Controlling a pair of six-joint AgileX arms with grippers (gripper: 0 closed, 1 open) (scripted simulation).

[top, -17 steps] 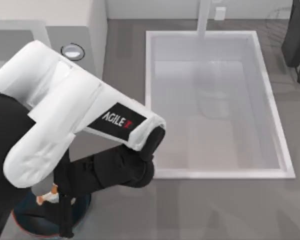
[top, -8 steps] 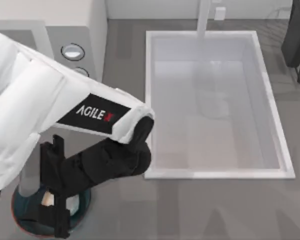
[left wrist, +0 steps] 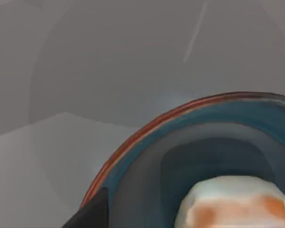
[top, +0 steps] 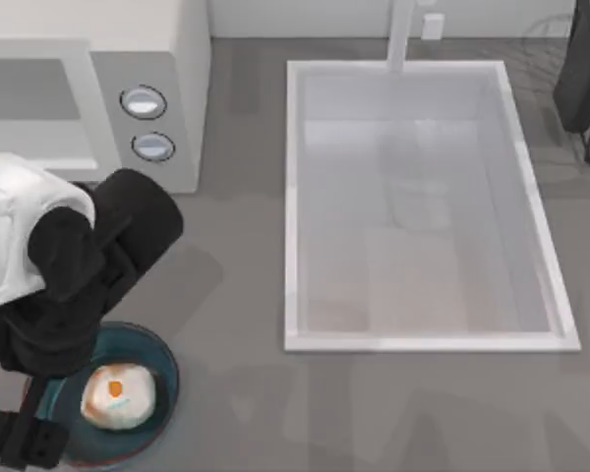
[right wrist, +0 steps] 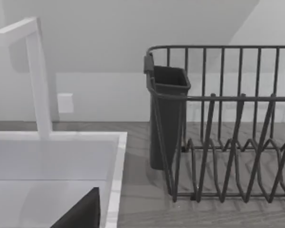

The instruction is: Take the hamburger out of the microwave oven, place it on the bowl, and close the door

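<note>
Whether the left gripper [top: 25, 442] is spread or pressed together cannot be told; it sits at the lower left of the top view, over the bowl's [top: 162, 366] left rim. The hamburger [top: 118, 395], round with no clear long axis, cream with orange patches, rests mid-bowl. Bare counter [top: 236, 413] lies rightward toward the sink [top: 293, 197]; the microwave oven [top: 187, 108] occupies the upper left.

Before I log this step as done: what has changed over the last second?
The left arm pulled back toward the table's left edge, uncovering the microwave's knobs and the bowl. The hamburger, a second ago under the gripper, now lies free in the bowl. Sink unchanged.
</note>
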